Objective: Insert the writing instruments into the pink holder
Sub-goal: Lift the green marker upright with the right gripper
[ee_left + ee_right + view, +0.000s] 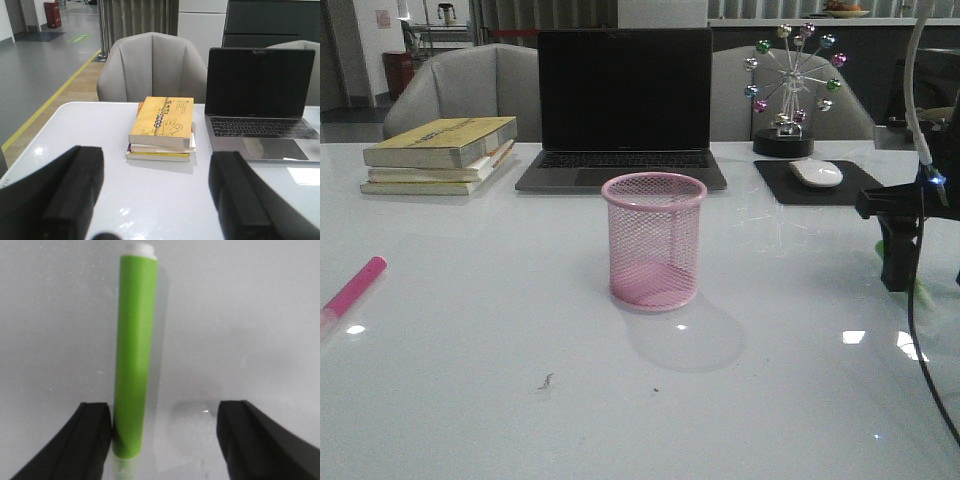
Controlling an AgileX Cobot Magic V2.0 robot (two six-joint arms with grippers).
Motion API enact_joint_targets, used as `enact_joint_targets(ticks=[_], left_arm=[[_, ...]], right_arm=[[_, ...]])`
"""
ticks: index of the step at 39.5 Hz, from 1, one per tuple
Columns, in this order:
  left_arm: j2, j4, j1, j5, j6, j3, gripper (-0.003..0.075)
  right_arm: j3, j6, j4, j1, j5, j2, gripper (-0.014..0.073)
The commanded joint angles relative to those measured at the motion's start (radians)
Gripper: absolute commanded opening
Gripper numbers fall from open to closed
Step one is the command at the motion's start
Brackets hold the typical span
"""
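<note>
1. The bench (470, 400) carries all. We take the pink holder (654, 240) as landmark; it stands upright and empty, in front of the laptop (623, 105).
2. Our right gripper (162, 440), well right of the holder, is spread wide around the green marker (133, 355), which lies beside one finger; nothing is clamped yet. Closing off-centre could push the marker away, we think.
3. Our left gripper (155, 200) is released and empty.
4. The pink marker (352, 288) lies far left of the holder, on the open bench top in front of the books.
</note>
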Motion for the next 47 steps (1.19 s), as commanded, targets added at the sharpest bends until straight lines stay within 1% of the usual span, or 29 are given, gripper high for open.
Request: enact_joint_targets(ticks=[1, 4, 7, 12, 20, 25, 28, 31, 35, 36, 38, 41, 47], left_arm=[[-0.003, -0.006, -0.005, -0.090, -0.009, -0.031, 0.0510], [-0.003, -0.006, -0.005, -0.090, -0.009, -0.031, 0.0510], [-0.003, -0.006, -0.005, -0.090, -0.009, -0.031, 0.0510], [-0.003, -0.006, -0.005, -0.090, -0.009, -0.031, 0.0510], [-0.003, -0.006, -0.005, -0.090, -0.009, -0.031, 0.0510], [-0.003, -0.006, -0.005, -0.090, -0.009, -0.031, 0.0510], [-0.003, -0.006, -0.005, -0.090, -0.009, -0.031, 0.0510], [-0.003, -0.006, -0.005, -0.090, -0.009, -0.031, 0.0510], [-0.003, -0.006, -0.005, -0.090, -0.009, -0.031, 0.0510], [-0.003, -0.006, -0.005, -0.090, -0.009, -0.031, 0.0510], [-0.003, -0.006, -0.005, -0.090, -0.009, -0.031, 0.0510], [-0.003, -0.006, -0.005, -0.090, -0.009, -0.031, 0.0510], [-0.003, -0.006, -0.005, -0.090, -0.009, -0.031, 0.0510]], right_arm=[[-0.032, -0.012, -0.005, -0.003, -0.004, -0.054, 0.0481], [-0.032, -0.012, -0.005, -0.003, -0.003, -0.054, 0.0442], [-0.032, -0.012, -0.005, -0.003, -0.002, -0.052, 0.0421], [-0.032, -0.012, -0.005, -0.003, 0.001, -0.042, 0.0416], [-0.032, -0.027, -0.005, -0.003, 0.044, 0.017, 0.0416], [-0.032, -0.027, -0.003, -0.003, 0.041, 0.036, 0.0407], [-0.032, -0.027, -0.003, -0.003, 0.030, 0.036, 0.0350], [-0.032, -0.027, -0.003, -0.003, 0.023, 0.036, 0.0240], [-0.032, -0.027, -0.003, -0.003, 0.007, 0.036, 0.0050], [-0.032, -0.027, -0.003, -0.003, 0.001, 0.036, 0.0041], [-0.032, -0.027, -0.003, -0.003, -0.011, 0.036, 0.0069], [-0.032, -0.027, 0.010, -0.002, -0.034, 0.026, 0.0066], [-0.032, -0.038, 0.021, 0.032, -0.142, -0.033, 0.0066]])
